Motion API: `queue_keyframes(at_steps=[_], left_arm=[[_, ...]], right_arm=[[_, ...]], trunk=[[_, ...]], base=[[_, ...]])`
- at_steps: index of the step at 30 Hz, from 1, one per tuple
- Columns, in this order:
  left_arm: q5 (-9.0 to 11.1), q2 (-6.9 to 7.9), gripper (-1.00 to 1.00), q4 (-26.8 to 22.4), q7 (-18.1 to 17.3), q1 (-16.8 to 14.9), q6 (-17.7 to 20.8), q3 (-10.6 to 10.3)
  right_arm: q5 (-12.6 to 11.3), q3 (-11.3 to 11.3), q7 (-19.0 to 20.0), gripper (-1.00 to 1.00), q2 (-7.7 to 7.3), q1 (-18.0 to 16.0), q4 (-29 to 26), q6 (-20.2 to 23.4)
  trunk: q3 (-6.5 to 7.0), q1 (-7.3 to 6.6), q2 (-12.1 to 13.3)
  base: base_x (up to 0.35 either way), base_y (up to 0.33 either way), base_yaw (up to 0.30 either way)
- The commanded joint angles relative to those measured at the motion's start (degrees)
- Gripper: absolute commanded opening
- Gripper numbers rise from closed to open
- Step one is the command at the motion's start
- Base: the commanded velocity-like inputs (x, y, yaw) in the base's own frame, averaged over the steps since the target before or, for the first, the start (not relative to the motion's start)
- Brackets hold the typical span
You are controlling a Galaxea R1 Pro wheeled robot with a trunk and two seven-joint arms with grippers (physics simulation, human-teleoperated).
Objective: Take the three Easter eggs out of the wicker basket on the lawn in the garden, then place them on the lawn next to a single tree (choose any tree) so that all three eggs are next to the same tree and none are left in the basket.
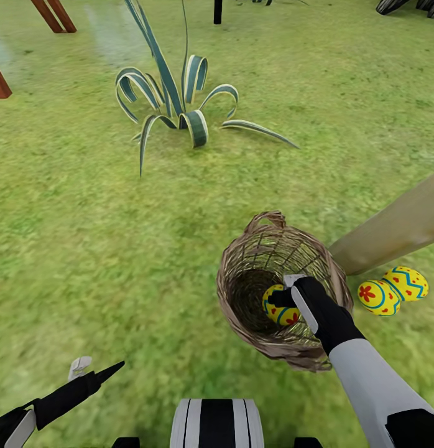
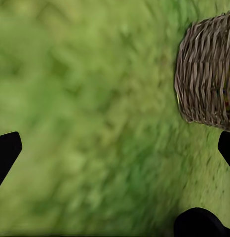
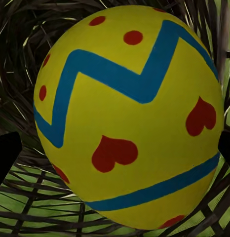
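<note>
The last Easter egg (image 1: 280, 306) sits inside the wicker basket (image 1: 242, 274), the right gripper (image 1: 285, 292) spread around it, not visibly clamped. Two eggs (image 1: 391, 291) lie at three o'clock beside the tree trunk (image 1: 391, 233). Lifting could snag the rim and tip the basket. The left gripper (image 1: 96, 371) hangs open, empty.

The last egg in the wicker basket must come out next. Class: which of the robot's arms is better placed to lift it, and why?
The right. The right gripper is already inside the wicker basket, its fingers either side of the last egg. The left gripper hangs over bare lawn, away from the basket.
</note>
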Motion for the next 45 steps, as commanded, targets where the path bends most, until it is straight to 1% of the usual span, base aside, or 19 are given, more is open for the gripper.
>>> queue_keyframes(at_steps=[1, 14, 18, 26, 27, 43, 45], left_arm=[[0.24, 0.01, 1.0, 0.01, -0.19, -0.02, 0.6, 0.07], [0.24, 0.0, 1.0, 0.01, -0.19, -0.02, 0.6, 0.07], [0.24, 0.01, 1.0, 0.01, -0.19, -0.02, 0.6, 0.07], [0.24, 0.04, 1.0, 0.01, -0.19, -0.02, 0.6, 0.07], [0.24, 0.04, 1.0, 0.01, -0.19, -0.02, 0.6, 0.07], [0.24, 0.04, 1.0, 0.01, -0.19, -0.02, 0.65, 0.08], [0.24, 0.04, 1.0, 0.01, -0.19, -0.02, 0.69, 0.07]], right_arm=[[-0.61, 0.24, -0.56, 1.0, -0.07, -0.03, -0.05, 0.17], [-0.59, 0.24, -0.58, 1.0, -0.07, -0.03, -0.02, 0.17], [-0.55, 0.24, -0.59, 1.0, -0.07, -0.03, -0.05, 0.17], [-0.53, 0.24, -0.58, 1.0, -0.07, -0.03, -0.02, 0.17], [-0.53, 0.24, -0.58, -1.0, -0.07, -0.03, -0.01, 0.17], [-0.52, 0.24, -0.59, -1.0, -0.07, -0.03, -0.03, 0.17], [-0.52, 0.24, -0.59, -1.0, -0.07, -0.03, -0.04, 0.17]], trunk=[[-0.03, -0.01, -0.01], [-0.03, -0.01, -0.01], [-0.92, 0.09, -0.07], [-0.92, 0.09, -0.07], [-0.92, 0.09, -0.07], [-0.92, 0.09, -0.07], [-0.48, 0.04, -0.04]], base=[[0.0, 0.0, 0.0], [0.0, 0.0, 0.0], [0.0, 0.0, 0.0], [0.0, 0.0, 0.0], [0.0, 0.0, 0.0], [0.0, 0.0, 0.0], [0.0, 0.0, 0.0]])
